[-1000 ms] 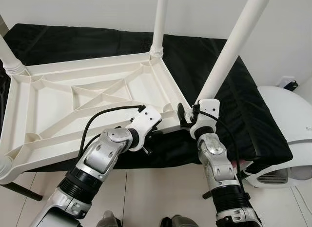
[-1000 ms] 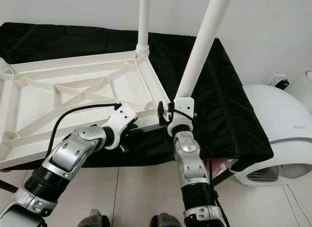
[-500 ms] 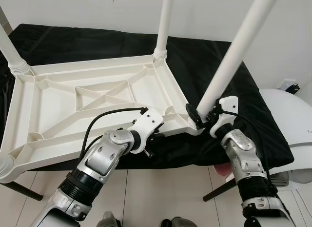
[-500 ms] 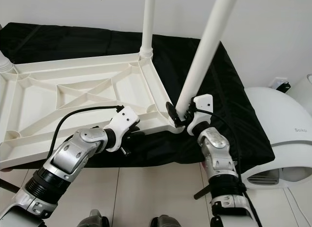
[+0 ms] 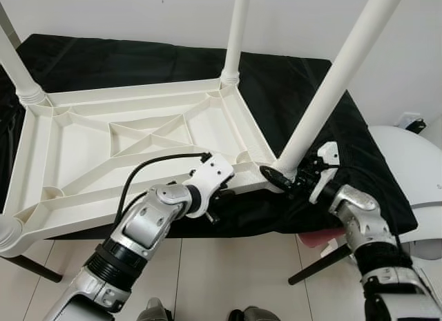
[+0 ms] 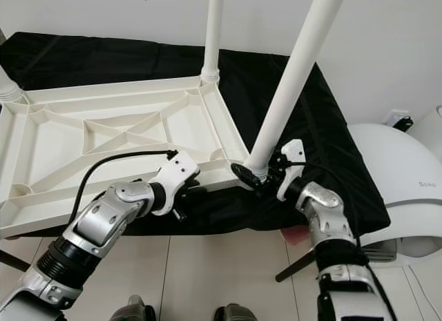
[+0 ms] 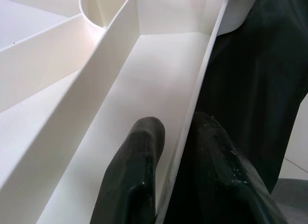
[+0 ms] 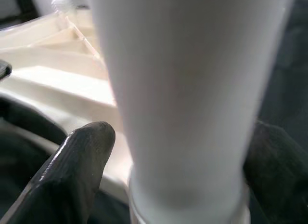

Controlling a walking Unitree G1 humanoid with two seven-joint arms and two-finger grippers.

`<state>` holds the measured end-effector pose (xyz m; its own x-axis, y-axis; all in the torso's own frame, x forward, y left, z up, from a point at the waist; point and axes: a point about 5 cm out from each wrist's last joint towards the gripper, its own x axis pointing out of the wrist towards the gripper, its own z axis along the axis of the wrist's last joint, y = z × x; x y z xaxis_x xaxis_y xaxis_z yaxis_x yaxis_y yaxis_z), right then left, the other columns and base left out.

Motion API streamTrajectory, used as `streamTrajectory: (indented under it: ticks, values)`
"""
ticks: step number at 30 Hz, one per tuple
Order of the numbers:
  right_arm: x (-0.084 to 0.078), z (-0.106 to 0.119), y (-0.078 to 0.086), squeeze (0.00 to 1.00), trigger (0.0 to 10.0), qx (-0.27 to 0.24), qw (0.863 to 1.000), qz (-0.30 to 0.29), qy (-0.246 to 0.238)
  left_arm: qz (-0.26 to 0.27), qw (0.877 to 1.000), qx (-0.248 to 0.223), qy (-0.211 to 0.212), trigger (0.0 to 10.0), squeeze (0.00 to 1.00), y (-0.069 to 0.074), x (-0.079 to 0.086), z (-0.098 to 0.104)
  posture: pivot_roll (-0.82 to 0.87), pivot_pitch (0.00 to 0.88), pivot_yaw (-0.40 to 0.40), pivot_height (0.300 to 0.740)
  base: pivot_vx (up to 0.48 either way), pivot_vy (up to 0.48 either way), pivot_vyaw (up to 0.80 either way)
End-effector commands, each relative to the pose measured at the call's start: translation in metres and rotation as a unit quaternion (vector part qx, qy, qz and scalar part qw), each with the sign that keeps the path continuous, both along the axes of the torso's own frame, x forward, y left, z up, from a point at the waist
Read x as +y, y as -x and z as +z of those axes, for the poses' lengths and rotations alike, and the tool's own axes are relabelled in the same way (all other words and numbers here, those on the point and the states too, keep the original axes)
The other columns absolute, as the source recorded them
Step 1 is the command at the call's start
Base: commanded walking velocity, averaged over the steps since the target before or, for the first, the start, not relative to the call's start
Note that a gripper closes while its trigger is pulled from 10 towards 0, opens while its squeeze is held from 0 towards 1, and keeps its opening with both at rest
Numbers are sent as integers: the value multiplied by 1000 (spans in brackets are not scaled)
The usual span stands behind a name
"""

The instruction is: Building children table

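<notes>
A white plastic children's table (image 5: 124, 138) lies upside down on a black-covered surface, its ribbed underside facing up. Several white legs stand up from its corners. My left gripper (image 7: 175, 130) is shut on the table's near rim, one finger inside the rim and one outside. My right gripper (image 5: 284, 179) sits at the base of the near right leg (image 5: 331, 86), where the leg meets its corner socket. Its fingers (image 8: 82, 161) grip that leg from both sides.
The black cloth (image 5: 138, 59) covers a low stand against a white wall; its dark leg (image 5: 318, 266) slants to the tiled floor. A white rounded appliance (image 5: 414, 169) stands close on the right. Something pink (image 5: 319, 238) lies under the stand's right end.
My right forearm has swung out to the right and its wrist has turned around the leg's base while staying on it. The left gripper has kept its hold on the rim.
</notes>
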<state>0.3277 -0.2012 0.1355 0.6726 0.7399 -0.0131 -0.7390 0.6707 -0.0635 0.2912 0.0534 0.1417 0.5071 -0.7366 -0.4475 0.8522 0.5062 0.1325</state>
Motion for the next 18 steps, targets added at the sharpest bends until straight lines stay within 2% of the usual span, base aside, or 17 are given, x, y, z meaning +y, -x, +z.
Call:
streamTrajectory:
  ticks: [1, 8, 17, 18]
  values:
    - [-3, 0, -1, 0, 10000, 0, 1000, 10, 3, -37, 999, 5, 9, 10000, 0, 4, -7, 4, -24, 52, -53, 740, 0, 0, 0]
    - [-12, 14, -12, 0, 10000, -26, 1000, -4, 8, -35, 999, 5, 9, 10000, 0, 3, -6, 5, -25, 57, -49, 740, 0, 0, 0]
    - [-11, 18, -17, 0, 10000, -35, 999, 7, 6, -34, 999, 5, 9, 10000, 0, 2, -6, 6, -23, 59, -48, 740, 0, 0, 0]
    - [-11, 19, -17, 0, 9176, -36, 999, 11, 7, -34, 999, 5, 9, 10000, 0, 2, -6, 6, -22, 59, -48, 740, 0, 0, 0]
